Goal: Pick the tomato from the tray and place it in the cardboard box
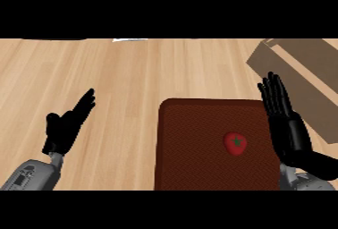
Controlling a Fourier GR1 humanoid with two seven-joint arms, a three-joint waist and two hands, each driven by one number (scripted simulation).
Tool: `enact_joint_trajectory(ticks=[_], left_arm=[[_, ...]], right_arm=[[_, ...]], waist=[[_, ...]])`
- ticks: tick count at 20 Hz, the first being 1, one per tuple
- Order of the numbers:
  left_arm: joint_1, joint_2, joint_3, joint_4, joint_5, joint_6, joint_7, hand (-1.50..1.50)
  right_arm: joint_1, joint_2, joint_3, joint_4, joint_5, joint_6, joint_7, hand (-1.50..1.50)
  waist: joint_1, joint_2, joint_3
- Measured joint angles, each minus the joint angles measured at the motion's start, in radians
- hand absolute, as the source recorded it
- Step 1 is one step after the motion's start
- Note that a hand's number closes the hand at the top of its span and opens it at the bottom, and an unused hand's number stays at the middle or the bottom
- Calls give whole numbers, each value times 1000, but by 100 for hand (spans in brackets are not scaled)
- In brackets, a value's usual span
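Nothing is done yet: the small red tomato [235, 143] lies on the dark brown tray [191, 147], the tan cardboard box [300, 67] far right. Both the right hand [285, 120] and the left hand [66, 125] have fingers straight, released.

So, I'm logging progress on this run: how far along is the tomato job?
Nothing looks done yet. The tomato lies on the tray, untouched. In hand: the right robot hand is open, fingers straight, at the tray's right edge beside the tomato; the left robot hand is open over the counter, away from the tray. Left: grasp the tomato, carry it to the box at upper right, release it.
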Motion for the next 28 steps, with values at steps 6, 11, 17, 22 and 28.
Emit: enact_joint_trajectory(ticks=[6, 11, 17, 22, 28], left_arm=[[-2, 3, 91, -37, 77, 0, 0, 0], [32, 12, 157, -105, 156, -3, 40, 0], [98, 30, 202, -181, 192, -4, 72, 0], [116, 32, 213, -200, 198, -1, 86, 0], [128, 38, 223, -234, 201, 1, 106, 0]], right_arm=[[-68, -147, 3, 55, -129, 294, 54, -150], [-108, -207, -119, 205, -124, 390, -189, -150], [-102, -321, -176, 257, -104, 615, -454, -150], [-116, -485, -141, 195, 89, 638, -444, -150], [-140, -604, -45, 73, 342, 613, -318, -150]], waist=[[51, -18, 34], [54, -22, 42], [35, -26, 43], [26, -30, 41], [23, -31, 40]])
